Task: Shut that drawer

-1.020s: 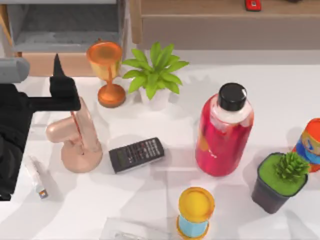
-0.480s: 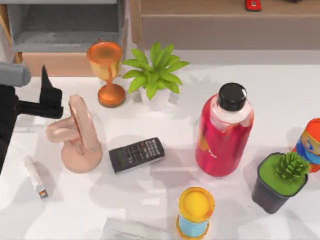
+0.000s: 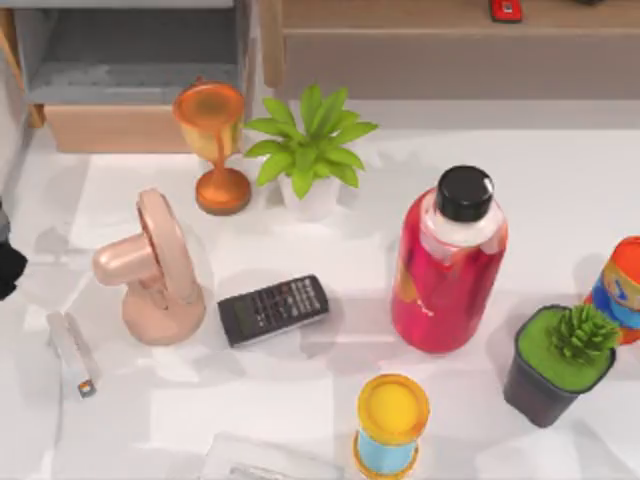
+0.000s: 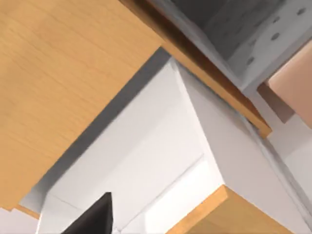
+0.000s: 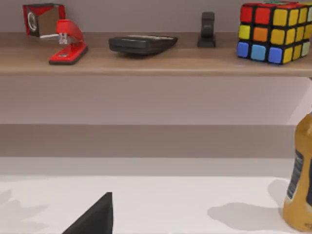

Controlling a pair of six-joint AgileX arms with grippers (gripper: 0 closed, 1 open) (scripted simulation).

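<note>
- The drawer stood pulled out at the desk's far left corner, behind the orange goblet.
- It was a shallow box: grey interior, pale wooden front panel, flat and rectangular.
- Its long axis ran left to right; the front faced the desk.
- Left end effector: a dark sliver left of the pink fan; whether its fingers were spread could not be told.
- Left wrist view: wooden panels close up.

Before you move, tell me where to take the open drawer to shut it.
Don't grip; push the drawer's tan front panel, probably. It faces the table as a flat face with no handle visible. Come from the table side, left of the orange goblet.
</note>
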